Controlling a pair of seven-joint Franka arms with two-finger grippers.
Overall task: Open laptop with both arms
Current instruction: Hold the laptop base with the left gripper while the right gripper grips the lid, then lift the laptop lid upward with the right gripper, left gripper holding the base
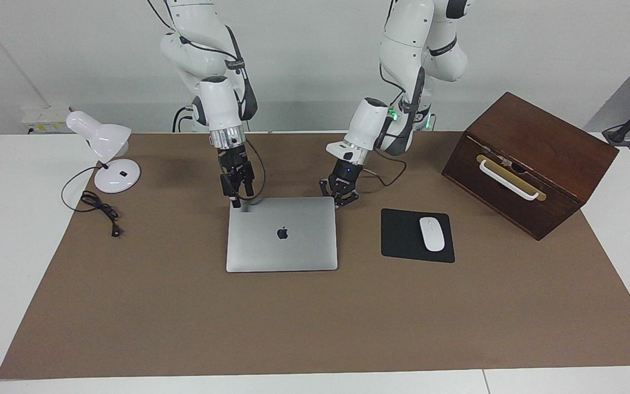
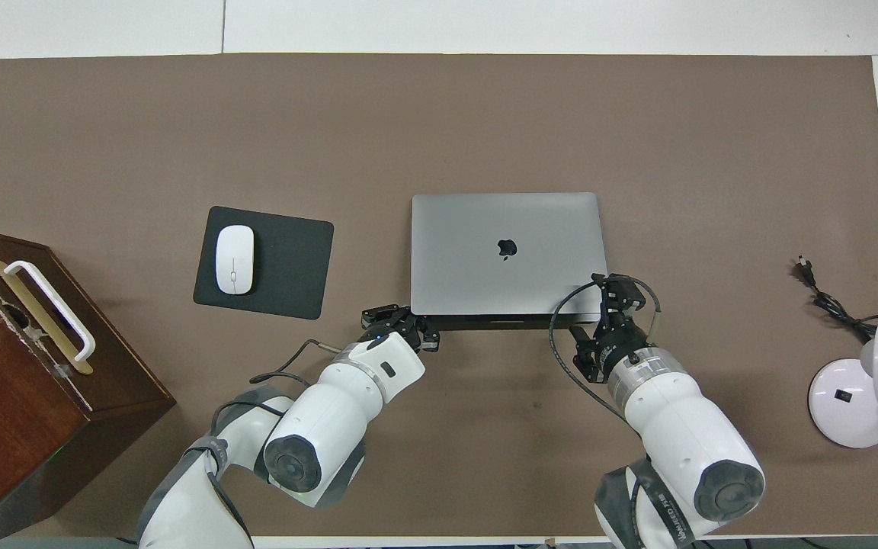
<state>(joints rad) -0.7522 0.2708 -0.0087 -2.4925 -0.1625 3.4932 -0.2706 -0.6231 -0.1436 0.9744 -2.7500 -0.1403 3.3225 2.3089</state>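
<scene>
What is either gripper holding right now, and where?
Nothing. The shut left gripper and open right gripper sit at the closed laptop's robot-side corners.

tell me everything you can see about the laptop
The laptop is a thin, silver-grey, metal-looking rectangle with rounded corners and a dark apple logo centred on its lid. It lies flat and shut on the brown mat, beside the black mouse pad, which lies toward the left arm's end. The left gripper is shut at one corner of the edge nearest the robots; the right gripper, open, is at the other corner. Whether either touches it cannot be told.
</scene>
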